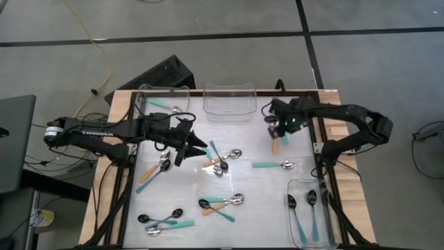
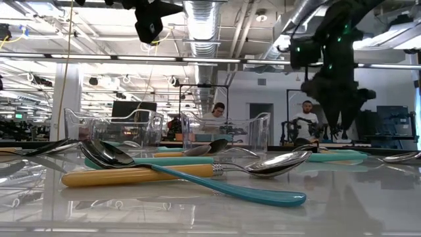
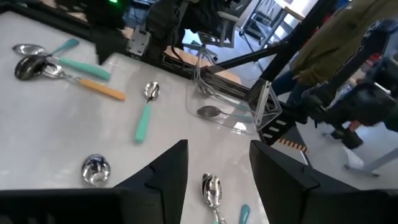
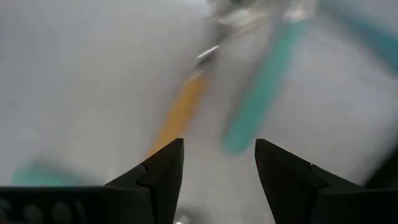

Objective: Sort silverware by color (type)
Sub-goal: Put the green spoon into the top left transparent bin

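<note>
The silverware lies scattered on the white table: a crossed cluster (image 1: 220,161) at the centre, a teal-handled spoon (image 1: 273,164) to its right, more spoons (image 1: 222,203) nearer the front, and a group (image 1: 163,219) at the front left. My left gripper (image 1: 199,146) hovers open just left of the centre cluster, pointing toward the right, with nothing between its fingers (image 3: 217,168). My right gripper (image 1: 277,133) points down, open, over an orange-handled spoon (image 1: 275,144). In the right wrist view the gripper (image 4: 217,168) is empty, with the orange handle (image 4: 179,112) and a teal handle (image 4: 264,81) blurred beyond it.
Two clear bins stand at the far edge: the left one (image 1: 164,97) holds a teal-handled spoon, and the other (image 1: 229,101) is in the middle. A third bin (image 1: 309,212) at the front right holds spoons. A dark frame (image 1: 320,139) runs around the table. People stand in the room behind.
</note>
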{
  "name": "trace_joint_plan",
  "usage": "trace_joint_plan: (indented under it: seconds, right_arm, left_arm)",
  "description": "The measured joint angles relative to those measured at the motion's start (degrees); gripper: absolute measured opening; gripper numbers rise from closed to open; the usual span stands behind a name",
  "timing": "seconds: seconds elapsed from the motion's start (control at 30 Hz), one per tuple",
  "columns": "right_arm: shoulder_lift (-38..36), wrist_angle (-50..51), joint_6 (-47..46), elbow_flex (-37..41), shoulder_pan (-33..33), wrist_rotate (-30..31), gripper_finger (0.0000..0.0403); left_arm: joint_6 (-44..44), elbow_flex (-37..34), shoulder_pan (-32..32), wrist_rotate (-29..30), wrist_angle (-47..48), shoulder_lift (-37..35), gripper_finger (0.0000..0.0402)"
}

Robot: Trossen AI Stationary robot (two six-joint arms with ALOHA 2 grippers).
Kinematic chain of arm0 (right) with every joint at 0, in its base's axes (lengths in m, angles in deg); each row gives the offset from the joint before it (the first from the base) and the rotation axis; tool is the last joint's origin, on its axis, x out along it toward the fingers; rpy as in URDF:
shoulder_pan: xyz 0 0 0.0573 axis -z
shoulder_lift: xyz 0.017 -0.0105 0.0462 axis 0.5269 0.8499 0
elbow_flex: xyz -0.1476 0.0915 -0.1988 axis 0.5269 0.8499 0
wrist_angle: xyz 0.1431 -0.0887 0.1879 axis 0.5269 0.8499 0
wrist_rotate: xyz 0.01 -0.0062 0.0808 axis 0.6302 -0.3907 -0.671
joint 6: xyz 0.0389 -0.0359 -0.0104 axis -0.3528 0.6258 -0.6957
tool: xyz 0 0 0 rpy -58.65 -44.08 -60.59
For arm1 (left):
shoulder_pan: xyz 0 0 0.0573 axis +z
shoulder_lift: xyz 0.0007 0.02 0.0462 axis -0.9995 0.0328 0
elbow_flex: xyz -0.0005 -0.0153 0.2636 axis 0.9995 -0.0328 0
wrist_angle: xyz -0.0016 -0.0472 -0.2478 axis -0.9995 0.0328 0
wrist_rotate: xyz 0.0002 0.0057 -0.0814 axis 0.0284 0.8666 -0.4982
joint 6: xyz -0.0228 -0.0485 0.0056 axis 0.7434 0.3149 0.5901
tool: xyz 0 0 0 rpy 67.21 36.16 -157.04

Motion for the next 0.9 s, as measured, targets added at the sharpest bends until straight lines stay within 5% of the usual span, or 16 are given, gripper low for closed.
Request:
trace_joint_plan:
  seconds: [0.37,0.77,0.9]
  right_arm:
    - [3.3,0.5,6.6,0.0,-27.7,-1.4,0.0221]
    - [16.3,-3.8,10.2,0.0,-32.1,2.3,0.0220]
    - [17.5,-5.7,10.3,-0.2,-32.5,1.9,0.0192]
  left_arm:
    - [-1.1,0.0,-0.2,0.9,1.4,0.0,0.0155]
    - [-3.9,0.0,-0.1,2.4,1.4,0.0,0.0155]
    - [-3.6,0.0,-0.1,2.3,1.6,0.0,0.0155]
